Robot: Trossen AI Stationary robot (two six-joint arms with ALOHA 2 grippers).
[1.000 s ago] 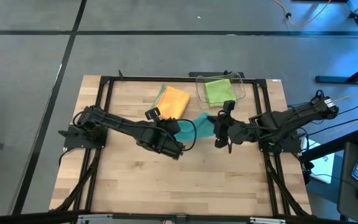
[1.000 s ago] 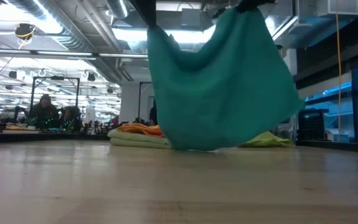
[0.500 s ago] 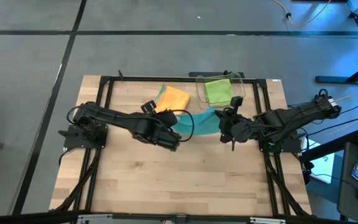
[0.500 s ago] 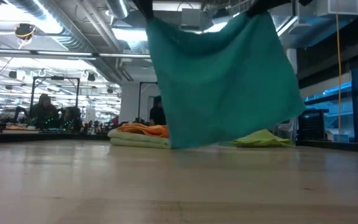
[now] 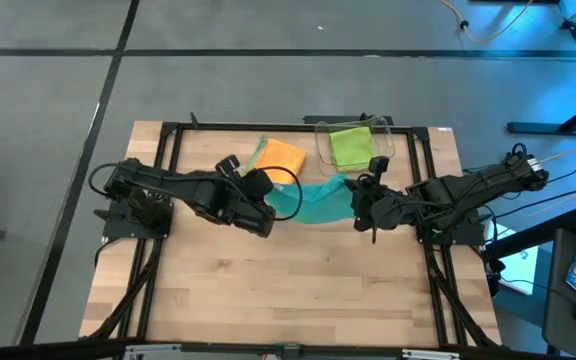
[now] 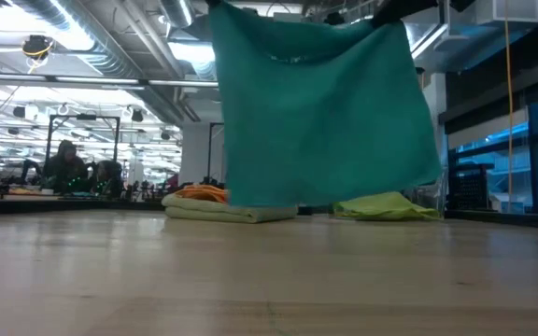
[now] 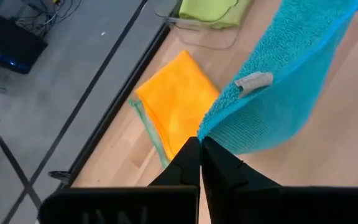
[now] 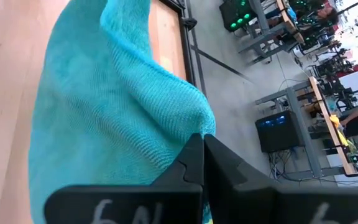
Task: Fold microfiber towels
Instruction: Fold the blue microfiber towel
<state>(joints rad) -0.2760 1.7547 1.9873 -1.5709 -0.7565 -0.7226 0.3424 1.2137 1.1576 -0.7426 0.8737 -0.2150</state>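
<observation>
Both end effectors pinch the teal towel (image 5: 313, 199) by its upper corners: the left end effector (image 7: 200, 144) is clamped on one, the right end effector (image 8: 202, 144) on the other. From table height, the towel hangs spread above the table (image 6: 269, 280), clear of the wood. The overhead and left wrist cameras show the lime towel (image 5: 352, 146) inside the clear bin (image 5: 388, 135), beside the orange towel (image 5: 279, 157).

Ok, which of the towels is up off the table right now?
The teal towel: it hangs stretched between the left claw and right claw. The orange towel and lime green towel lie flat.
</observation>
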